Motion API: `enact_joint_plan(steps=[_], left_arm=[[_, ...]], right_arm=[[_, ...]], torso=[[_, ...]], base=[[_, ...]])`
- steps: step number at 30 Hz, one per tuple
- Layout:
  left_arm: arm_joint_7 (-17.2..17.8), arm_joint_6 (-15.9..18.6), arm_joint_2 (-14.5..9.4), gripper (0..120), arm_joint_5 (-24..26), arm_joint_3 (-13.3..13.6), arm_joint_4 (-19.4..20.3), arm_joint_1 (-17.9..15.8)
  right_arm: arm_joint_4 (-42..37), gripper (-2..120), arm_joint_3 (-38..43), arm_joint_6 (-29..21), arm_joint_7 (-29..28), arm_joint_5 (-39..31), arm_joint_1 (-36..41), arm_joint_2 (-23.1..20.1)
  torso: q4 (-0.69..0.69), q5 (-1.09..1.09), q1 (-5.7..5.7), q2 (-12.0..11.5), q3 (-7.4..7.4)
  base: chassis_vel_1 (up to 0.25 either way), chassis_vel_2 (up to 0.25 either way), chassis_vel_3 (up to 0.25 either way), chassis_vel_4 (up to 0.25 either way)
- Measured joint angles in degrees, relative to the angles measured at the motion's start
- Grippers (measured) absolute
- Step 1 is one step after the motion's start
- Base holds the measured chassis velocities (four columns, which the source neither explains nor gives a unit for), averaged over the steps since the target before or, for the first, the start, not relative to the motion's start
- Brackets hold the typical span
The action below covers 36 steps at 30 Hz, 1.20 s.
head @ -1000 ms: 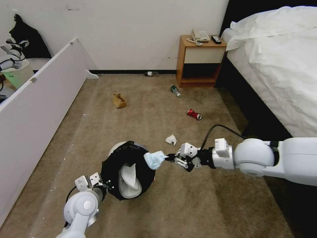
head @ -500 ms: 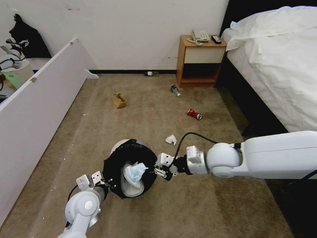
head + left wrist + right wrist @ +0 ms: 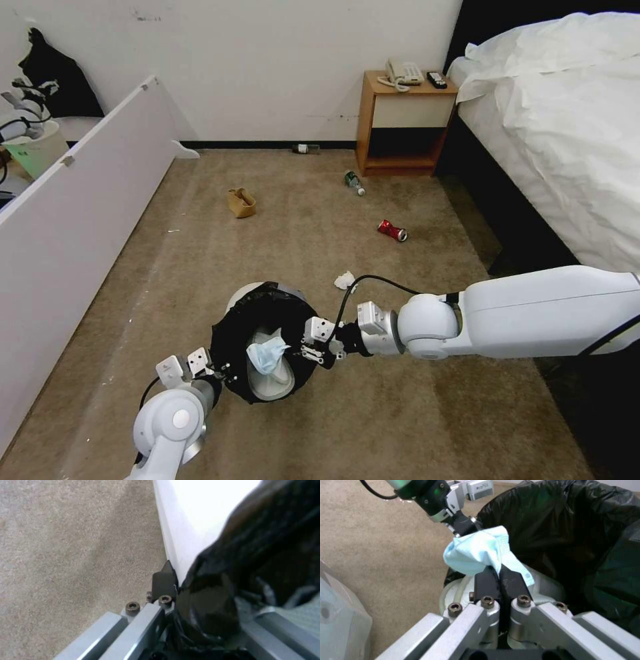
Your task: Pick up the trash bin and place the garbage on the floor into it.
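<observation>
1. Two grippers are working together at this moment. The left gripper (image 3: 217,379) is clamping the rim of the trash bin (image 3: 230,333): in the left wrist view its dark finger (image 3: 164,580) is pressing against the white wall where the black bag (image 3: 253,555) is folded over. The bin is being held above the floor (image 3: 400,427) and tilted, so its mouth is facing up and toward the right arm.

2. The right gripper (image 3: 293,348) is reaching in from the robot's right side, across the right edge of the rim. Its jaws are pressed together on the blue face mask (image 3: 267,353); in the right wrist view the two black fingertips (image 3: 486,580) are pinching a fold of the mask (image 3: 476,552).

3. The mask is hanging inside the opening, directly over the white slipper (image 3: 277,383) that is lying in the bin. The relation that matters is therefore vertical: the bag's inside is lying straight below the pinched mask, and the rim is surrounding it on all sides.

4. In my judgement, the step in hand is the release, and it is needing only that the jaws part; the mask should be falling inside, not over the edge.

5. Other garbage is waiting on the carpet, all on the far side of the bin and, except for the paper bag, nearer to the right arm: a white tissue (image 3: 344,280) just beyond the rim, a red can (image 3: 392,231), a green-labelled bottle (image 3: 354,182) and a brown paper bag (image 3: 241,202).
</observation>
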<state>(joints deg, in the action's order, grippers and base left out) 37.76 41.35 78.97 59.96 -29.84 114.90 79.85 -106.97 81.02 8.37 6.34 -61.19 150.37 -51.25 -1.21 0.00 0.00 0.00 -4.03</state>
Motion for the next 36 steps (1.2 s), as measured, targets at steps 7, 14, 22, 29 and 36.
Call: enact_joint_plan(steps=[7, 14, 22, 29, 36], left_arm=[[-0.14, 0.18, 0.32, 0, -0.94, 0.57, 0.34, 0.90], [-0.19, 0.27, 0.67, 0, -1.29, 0.88, 0.53, 1.11], [-0.19, 0.35, 0.93, 0, -1.31, 1.17, 0.90, 1.40], [-0.18, 0.37, 1.10, 0, -1.15, 1.25, 0.98, 1.24], [-0.18, 0.39, 0.88, 0, -0.84, 1.03, 1.03, 1.23]], right_arm=[[1.35, 0, 0.33, 0.13, -0.12, 0.26, 0.70, -0.89], [2.19, 6, 0.46, 0.24, -0.80, 0.57, 1.39, -1.56], [3.01, 36, 0.52, 0.30, -1.20, 0.81, 2.07, -1.96], [3.38, 61, 0.69, 0.31, -1.42, 0.83, 2.67, -2.34], [3.69, 88, 0.86, 0.33, -1.55, 0.97, 3.25, -2.68]], torso=[[0.00, 0.00, 0.00, 0.00, 0.00], [0.00, 0.00, 0.00, 0.00, 0.00], [0.00, 0.00, 0.00, 0.00, 0.00], [0.00, 0.00, 0.00, 0.00, 0.00], [0.00, 0.00, 0.00, 0.00, 0.00]], base=[[0.000, 0.000, 0.000, 0.000], [0.000, 0.000, 0.000, 0.000], [0.000, 0.000, 0.000, 0.000], [0.000, 0.000, 0.000, 0.000], [0.000, 0.000, 0.000, 0.000]])
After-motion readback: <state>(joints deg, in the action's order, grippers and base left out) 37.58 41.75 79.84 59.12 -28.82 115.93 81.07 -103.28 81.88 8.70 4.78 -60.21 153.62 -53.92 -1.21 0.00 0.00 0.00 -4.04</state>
